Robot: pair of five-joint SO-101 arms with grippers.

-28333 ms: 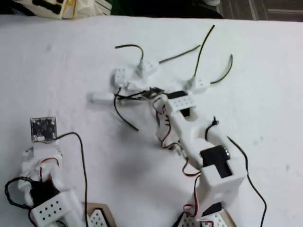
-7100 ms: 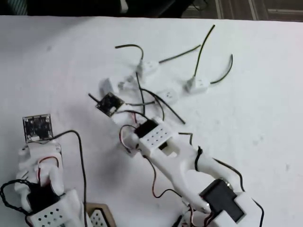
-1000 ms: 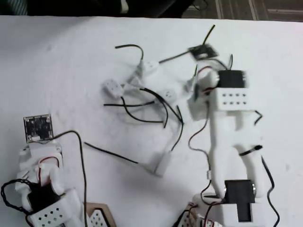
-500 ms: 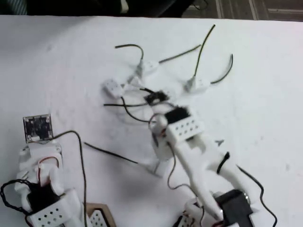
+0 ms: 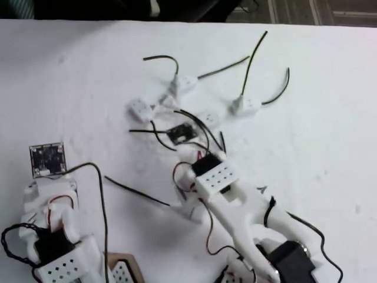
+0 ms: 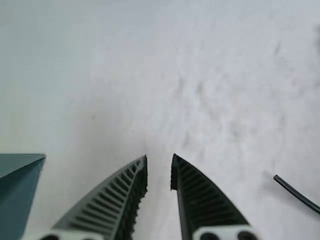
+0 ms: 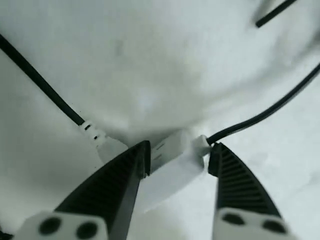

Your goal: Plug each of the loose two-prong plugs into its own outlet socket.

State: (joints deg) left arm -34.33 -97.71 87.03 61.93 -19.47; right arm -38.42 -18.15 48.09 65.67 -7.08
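Note:
Several white plug and socket pieces with short black cables lie about the table's middle. One socket piece (image 5: 139, 108) sits at the left of the cluster, another (image 5: 184, 82) behind it, and a plug (image 5: 246, 105) to the right. Nearer the front lies a white connector block (image 5: 189, 208) (image 7: 172, 167), with a plug (image 7: 107, 146) and its black cable at one end. My right gripper (image 7: 179, 151) is open, one finger on each side of this block, close against it. My left gripper (image 6: 159, 161) hangs partly open over bare table, holding nothing.
The left arm (image 5: 53, 206) sits folded at the front left corner. Loose black cables (image 5: 194, 127) cross the table just behind the right arm (image 5: 235, 206). A black cable end (image 6: 295, 192) lies near the left gripper.
The right arm swung from the far right plug across to the middle and drew back toward the front, coming down over the near connector block. The left arm kept still.

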